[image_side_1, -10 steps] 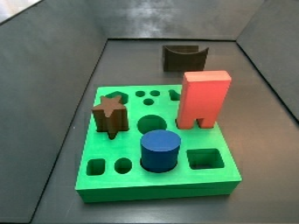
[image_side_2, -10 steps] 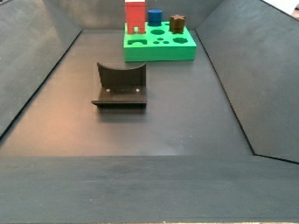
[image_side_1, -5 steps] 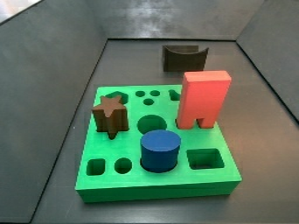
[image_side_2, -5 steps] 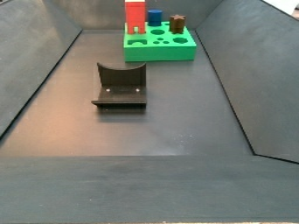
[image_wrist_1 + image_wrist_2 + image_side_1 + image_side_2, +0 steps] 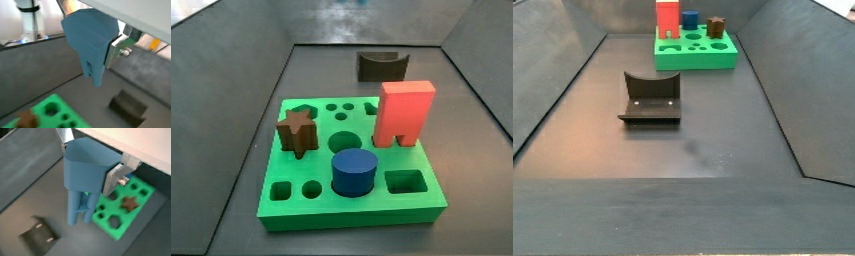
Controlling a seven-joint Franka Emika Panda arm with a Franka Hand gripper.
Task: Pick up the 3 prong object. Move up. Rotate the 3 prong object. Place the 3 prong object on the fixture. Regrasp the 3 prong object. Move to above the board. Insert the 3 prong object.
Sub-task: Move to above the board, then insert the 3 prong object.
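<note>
In both wrist views my gripper (image 5: 91, 31) (image 5: 87, 163) is shut on the grey-blue 3 prong object (image 5: 90, 42) (image 5: 83, 183) and holds it high above the floor, prongs (image 5: 80, 210) hanging down. A silver finger (image 5: 113, 176) presses its side. Below lie the green board (image 5: 57, 111) (image 5: 137, 193) and the dark fixture (image 5: 130, 106) (image 5: 37, 234). Both side views show the board (image 5: 305, 185) (image 5: 694, 57) and the empty fixture (image 5: 382, 66) (image 5: 649, 98). The gripper is out of frame there, apart from a bluish blur at one side view's top edge.
On the board stand a red block (image 5: 405, 112) (image 5: 668, 17), a dark blue cylinder (image 5: 354, 172) (image 5: 690, 21) and a brown star peg (image 5: 295, 130) (image 5: 716, 27) (image 5: 128, 203). Sloped grey walls (image 5: 560, 90) ring the dark floor.
A faint shadow has appeared on the floor in front of the fixture, and a bluish blur at one side view's top edge. Board and fixture have not moved.
</note>
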